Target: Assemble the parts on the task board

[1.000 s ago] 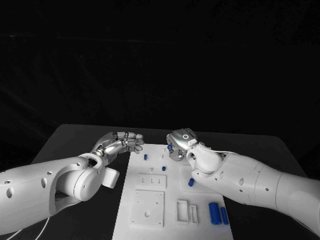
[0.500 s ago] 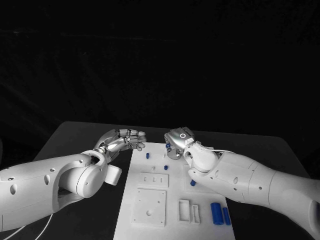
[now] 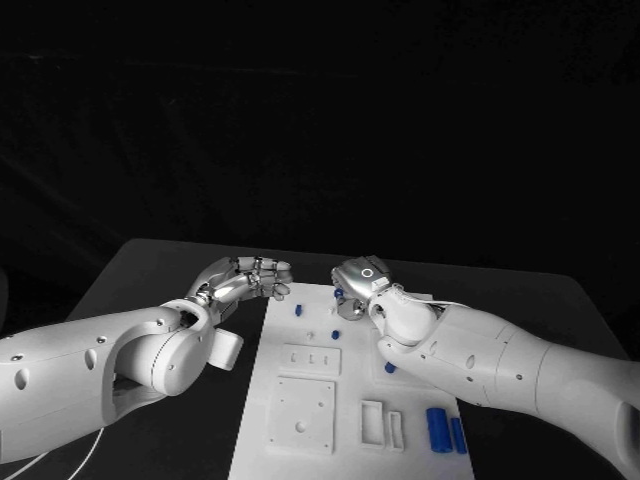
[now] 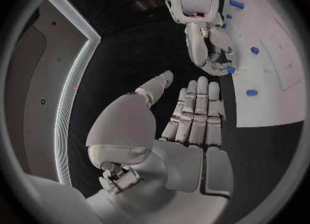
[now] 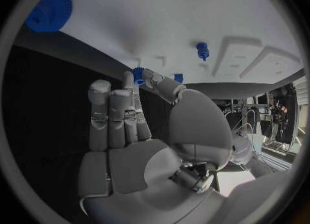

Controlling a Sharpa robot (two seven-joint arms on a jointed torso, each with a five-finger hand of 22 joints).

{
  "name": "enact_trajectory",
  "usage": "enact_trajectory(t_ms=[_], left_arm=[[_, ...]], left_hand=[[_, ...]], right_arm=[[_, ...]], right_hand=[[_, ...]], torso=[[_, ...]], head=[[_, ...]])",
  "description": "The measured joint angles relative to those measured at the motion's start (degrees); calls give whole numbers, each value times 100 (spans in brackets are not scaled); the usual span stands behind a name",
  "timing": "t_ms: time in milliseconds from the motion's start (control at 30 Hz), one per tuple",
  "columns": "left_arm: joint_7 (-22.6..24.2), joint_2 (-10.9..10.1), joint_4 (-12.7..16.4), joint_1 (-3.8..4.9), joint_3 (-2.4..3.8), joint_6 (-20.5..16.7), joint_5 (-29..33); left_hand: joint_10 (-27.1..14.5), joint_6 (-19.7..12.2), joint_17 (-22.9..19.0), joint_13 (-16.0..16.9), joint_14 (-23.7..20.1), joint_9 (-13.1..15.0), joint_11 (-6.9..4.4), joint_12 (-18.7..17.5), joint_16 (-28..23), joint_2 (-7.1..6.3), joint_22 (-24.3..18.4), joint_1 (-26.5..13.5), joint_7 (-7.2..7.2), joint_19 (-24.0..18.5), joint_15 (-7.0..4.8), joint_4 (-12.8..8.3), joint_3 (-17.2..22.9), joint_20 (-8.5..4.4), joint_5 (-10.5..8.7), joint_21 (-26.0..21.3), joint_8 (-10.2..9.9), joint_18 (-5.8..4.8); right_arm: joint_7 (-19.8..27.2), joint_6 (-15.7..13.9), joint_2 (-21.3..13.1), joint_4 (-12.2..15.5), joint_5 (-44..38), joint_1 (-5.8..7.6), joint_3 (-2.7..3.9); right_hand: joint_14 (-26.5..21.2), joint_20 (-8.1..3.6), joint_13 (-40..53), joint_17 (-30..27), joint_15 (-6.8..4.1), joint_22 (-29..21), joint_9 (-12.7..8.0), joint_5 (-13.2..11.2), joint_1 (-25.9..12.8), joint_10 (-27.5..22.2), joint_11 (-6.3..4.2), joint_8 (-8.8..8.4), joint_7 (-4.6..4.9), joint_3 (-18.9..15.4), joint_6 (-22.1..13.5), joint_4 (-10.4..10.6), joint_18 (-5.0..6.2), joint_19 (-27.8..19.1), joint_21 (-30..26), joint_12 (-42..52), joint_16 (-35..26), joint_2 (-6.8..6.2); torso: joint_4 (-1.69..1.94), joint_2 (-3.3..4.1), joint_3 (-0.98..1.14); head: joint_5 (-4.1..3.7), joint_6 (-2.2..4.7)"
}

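- Task board [image 3: 309, 400] lies mid-surface [image 3: 147, 270], its long side running from near edge to far edge.
- Right robot hand [image 3: 358, 288] hovers over the board's far end; we see a small blue part [image 5: 138, 75] pinched at its fingertips, which we judge to be carried toward a seat in the board. In the left wrist view the same part [image 4: 230, 69] sits at those fingertips, just over the board's edge.
- Left robot hand [image 3: 242, 280] sits beside the board's far-left corner, fingers straight and side by side, thumb apart, holding nothing. We judge it parked clear of the work.
- Two blue cylinders [image 3: 438, 429] lie side by side at the board's near-right corner, not yet placed.
- Blue gear [image 5: 46, 12] rests on the board.
- A blue peg [image 5: 203, 50] stands in the board.
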Motion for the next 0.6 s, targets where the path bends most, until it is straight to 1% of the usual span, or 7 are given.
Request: enact_trajectory(t_ms=[100, 400, 600], left_arm=[[0, 0, 3, 10, 0, -2, 0], [0, 17, 15, 24, 2, -6, -41], [0, 22, 22, 25, 2, -6, -84]], left_hand=[[0, 0, 0, 0, 0, 0, 0, 0, 0, 0, 0, 0, 0, 0, 0, 0, 0, 0, 0, 0, 0, -1], [0, 0, 5, 0, 0, 0, 0, 0, 0, 0, 5, 0, 0, 0, 0, -16, 16, 0, 0, 0, 0, -12], [0, 0, 5, 0, 0, 0, 0, 0, 0, 0, 6, 0, 0, 0, 0, -15, 15, 0, 0, 0, 0, -19]], right_arm=[[17, 17, 12, -27, 7, 0, 0], [56, 34, 123, -163, 14, 2, 2], [69, 42, 130, -209, 16, 2, 2]], right_hand=[[0, 0, 0, 0, 0, 0, 1, -4, 0, 0, 0, -1, -1, 0, 0, 0, 0, 0, 0, -1, 0, 0], [2, 0, 1, 0, 2, -1, 4, 18, 1, 0, 0, 14, -1, -1, 0, 0, 0, 0, 0, -4, 0, 1], [11, 0, 39, 0, 11, -1, 4, 18, 8, 0, 0, 15, -2, -1, 0, 0, 0, 0, 0, -4, 0, 7]], torso=[[10, 16, -1], [12, 45, -4], [29, 71, -10]], head=[[-3, 5], [21, 13], [22, 7]])
